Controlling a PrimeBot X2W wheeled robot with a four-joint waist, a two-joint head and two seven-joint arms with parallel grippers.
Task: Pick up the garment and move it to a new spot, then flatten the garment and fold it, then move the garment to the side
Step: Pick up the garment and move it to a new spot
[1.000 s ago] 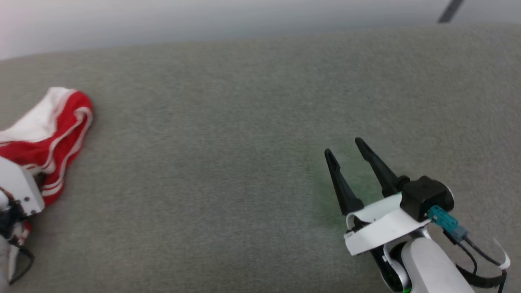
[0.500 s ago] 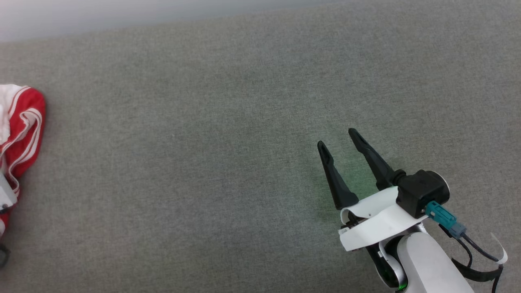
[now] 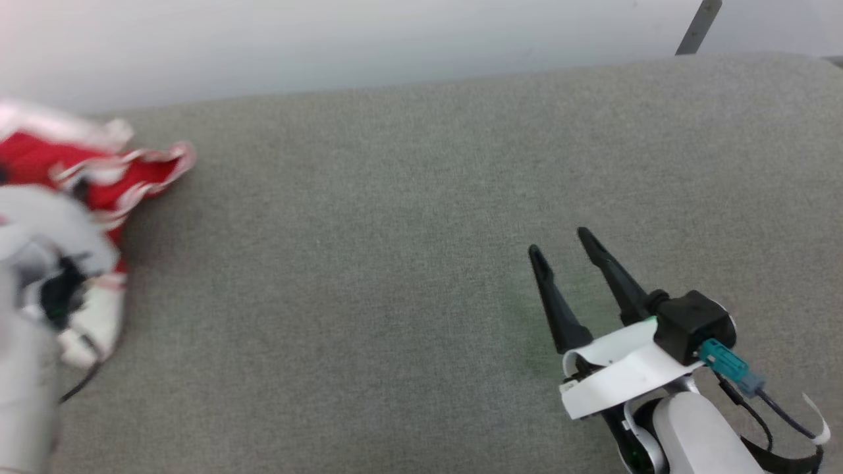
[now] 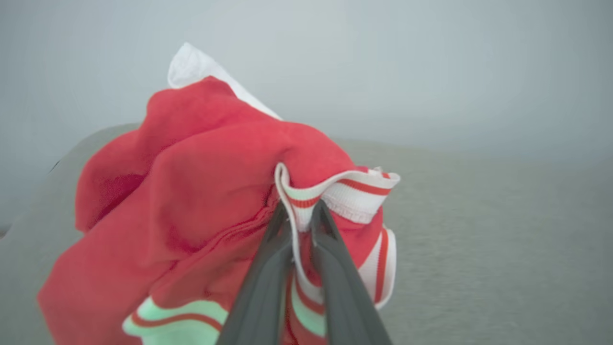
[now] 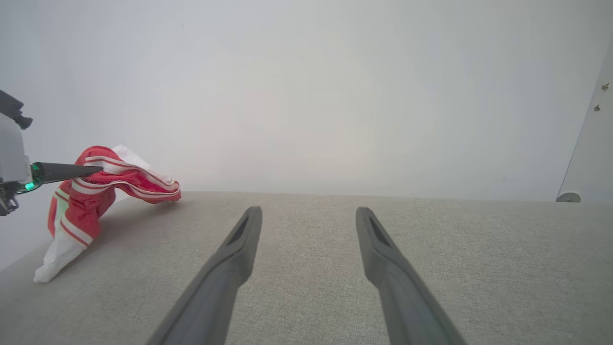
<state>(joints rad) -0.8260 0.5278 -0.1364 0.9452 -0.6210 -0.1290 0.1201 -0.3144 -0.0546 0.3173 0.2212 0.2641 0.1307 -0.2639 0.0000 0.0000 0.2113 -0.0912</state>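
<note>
The garment (image 3: 141,172), bright red with white-and-red stripe trim, hangs bunched at the far left of the grey cushioned surface (image 3: 369,263). In the left wrist view my left gripper (image 4: 299,211) is shut on the garment (image 4: 201,191) at a striped trim edge. The right wrist view shows the left gripper (image 5: 98,168) holding the garment (image 5: 91,196) up, with one white end trailing on the surface. My right gripper (image 3: 558,241) stands open and holds nothing at the lower right, well above the surface, its fingers (image 5: 239,249) spread wide apart.
A pale wall (image 5: 306,96) rises behind the surface's far edge. A dark slanted post (image 3: 698,26) shows at the top right, and a white panel (image 5: 594,143) stands at the right. The blurred left arm (image 3: 39,224) covers part of the garment.
The left gripper has shut on the garment's striped trim and lifted it off the surface. The head camera has shifted. The right gripper stays open in the same place.
</note>
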